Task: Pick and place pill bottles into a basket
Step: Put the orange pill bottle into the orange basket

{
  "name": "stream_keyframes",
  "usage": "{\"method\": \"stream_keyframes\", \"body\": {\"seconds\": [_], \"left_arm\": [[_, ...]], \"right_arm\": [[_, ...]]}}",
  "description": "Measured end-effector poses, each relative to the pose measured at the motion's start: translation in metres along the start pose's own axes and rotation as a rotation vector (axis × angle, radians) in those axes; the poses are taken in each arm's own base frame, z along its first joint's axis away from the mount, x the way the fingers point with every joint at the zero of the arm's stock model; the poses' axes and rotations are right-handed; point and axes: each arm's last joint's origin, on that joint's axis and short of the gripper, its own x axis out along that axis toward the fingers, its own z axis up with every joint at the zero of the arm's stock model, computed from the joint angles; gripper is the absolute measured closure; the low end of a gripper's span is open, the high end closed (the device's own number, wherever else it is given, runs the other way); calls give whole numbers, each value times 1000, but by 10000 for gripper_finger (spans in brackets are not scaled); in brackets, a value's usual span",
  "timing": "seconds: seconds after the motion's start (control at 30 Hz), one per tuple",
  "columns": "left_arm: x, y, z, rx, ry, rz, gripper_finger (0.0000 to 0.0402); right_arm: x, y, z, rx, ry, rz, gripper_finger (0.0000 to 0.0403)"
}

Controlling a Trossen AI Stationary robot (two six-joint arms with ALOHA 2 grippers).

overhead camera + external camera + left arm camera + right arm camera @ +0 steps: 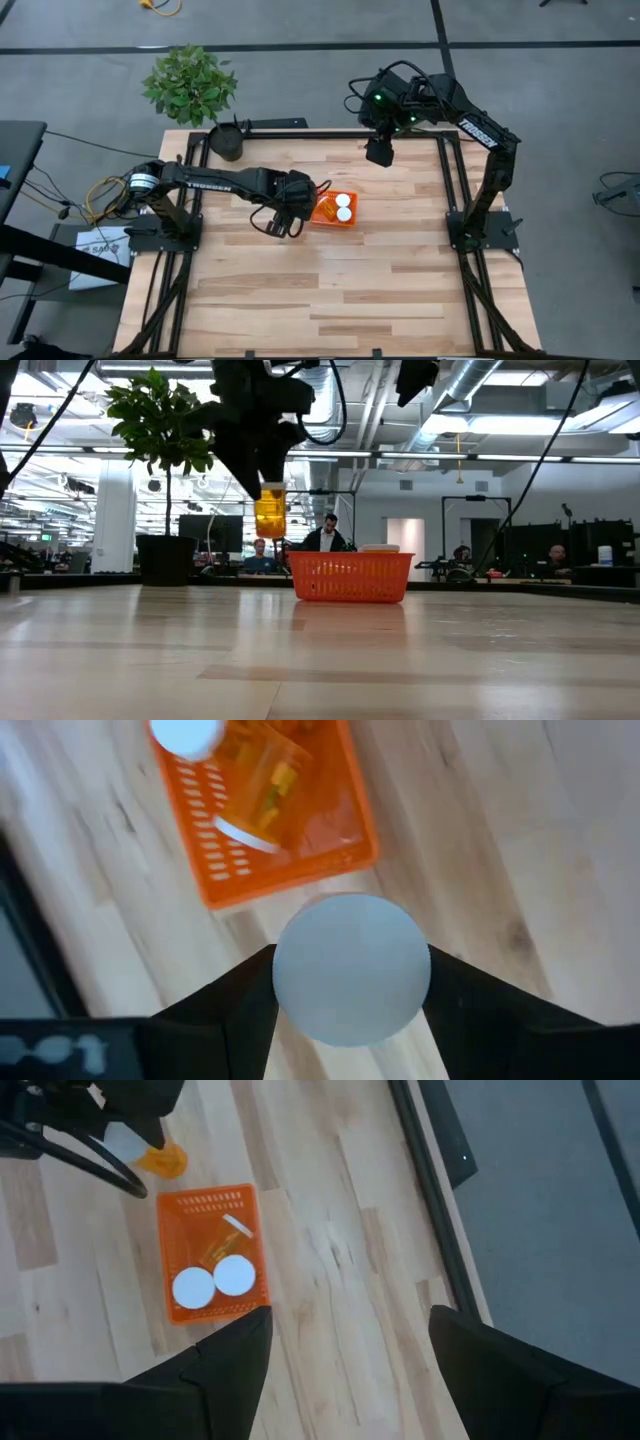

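- Pill bottle hangs clear of the table, pinched by the left gripper just beside the orange basket.
- Two white-capped bottles stand inside the basket, with a third lying down.
- Right gripper waits high over the table's far edge, fingers spread and holding nothing.

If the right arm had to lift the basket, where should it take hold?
Grip the basket's long rim on the side facing away from the left gripper, coming straight down. It sits flat with its top open, and the perforated wall is thin enough to pinch. Avoid the end with the two upright pill bottles, whose caps fill it.
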Motion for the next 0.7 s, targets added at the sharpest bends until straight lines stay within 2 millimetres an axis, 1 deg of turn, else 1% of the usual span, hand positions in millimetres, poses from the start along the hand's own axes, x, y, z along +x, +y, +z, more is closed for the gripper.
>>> {"method": "stream_keyframes", "body": {"seconds": [0.33, 0.47, 0.6, 0.7], "left_arm": [[0, 14, 2, 44, -63, 50, 193], [0, 19, 4, 54, -109, 49, 193], [9, 27, 5, 37, -101, 14, 193], [9, 31, 12, 47, -112, 11, 193]], "right_arm": [[-16, -14, -10, 30, -32, -32, 137], [-17, -18, -12, 37, -32, -40, 137], [-17, -20, -12, 37, -30, -44, 137], [-17, -20, -12, 25, -30, -43, 137]]}}
